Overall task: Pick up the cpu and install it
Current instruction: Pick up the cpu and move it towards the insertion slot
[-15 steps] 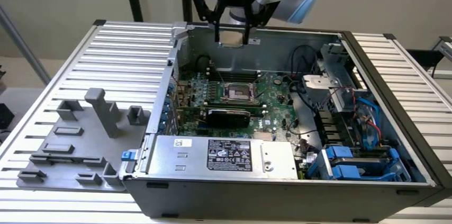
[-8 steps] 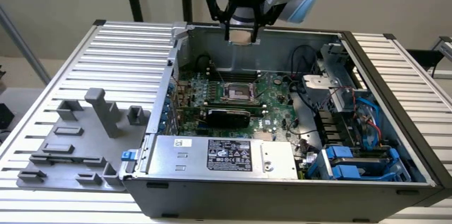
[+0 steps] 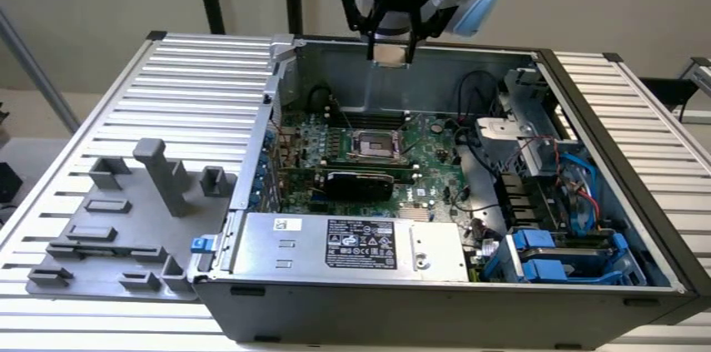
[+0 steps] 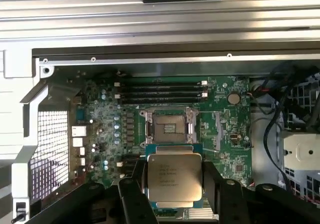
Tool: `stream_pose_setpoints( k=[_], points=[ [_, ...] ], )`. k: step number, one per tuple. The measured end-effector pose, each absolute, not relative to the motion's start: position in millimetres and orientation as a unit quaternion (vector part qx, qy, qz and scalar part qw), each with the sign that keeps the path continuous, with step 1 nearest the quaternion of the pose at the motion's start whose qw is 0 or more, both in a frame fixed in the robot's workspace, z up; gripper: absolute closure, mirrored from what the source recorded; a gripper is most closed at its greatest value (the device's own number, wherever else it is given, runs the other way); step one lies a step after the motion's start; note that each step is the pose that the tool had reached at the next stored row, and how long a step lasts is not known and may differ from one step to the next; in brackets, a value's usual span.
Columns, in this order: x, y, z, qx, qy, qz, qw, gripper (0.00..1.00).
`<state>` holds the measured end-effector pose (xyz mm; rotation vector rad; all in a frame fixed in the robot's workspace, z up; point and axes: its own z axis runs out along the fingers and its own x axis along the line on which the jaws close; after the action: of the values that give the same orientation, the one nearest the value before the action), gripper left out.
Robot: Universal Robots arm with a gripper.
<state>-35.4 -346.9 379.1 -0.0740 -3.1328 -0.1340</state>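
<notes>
My gripper [image 3: 390,46] hangs above the rear of the open computer case [image 3: 622,194], shut on the cpu [image 3: 389,55], a small silver square held flat between the two black fingers. In the wrist view the cpu [image 4: 172,180] shows its dull metal top with printed text, clamped by its two opposite edges between my fingers [image 4: 131,194]. The tan motherboard socket [image 4: 169,129] with its metal frame lies open on the green board beyond the chip. In the exterior view the socket [image 3: 370,148] sits well below and in front of the gripper.
A grey power supply [image 3: 355,245] with a black label fills the case's front. Blue drive cages [image 3: 555,256] and black cables [image 4: 275,109] line the exterior view's right. Memory slots [image 4: 160,89] run beside the socket. A grey parts fixture [image 3: 122,235] sits outside the case.
</notes>
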Motion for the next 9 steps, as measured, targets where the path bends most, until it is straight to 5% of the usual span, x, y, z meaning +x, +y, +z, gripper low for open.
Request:
stream_pose_setpoints(
  k=[9],
  points=[
    [-27.1, -337.9, 376.4, -0.024, -0.999, -0.043, 0.003, 0.45]
  ],
)
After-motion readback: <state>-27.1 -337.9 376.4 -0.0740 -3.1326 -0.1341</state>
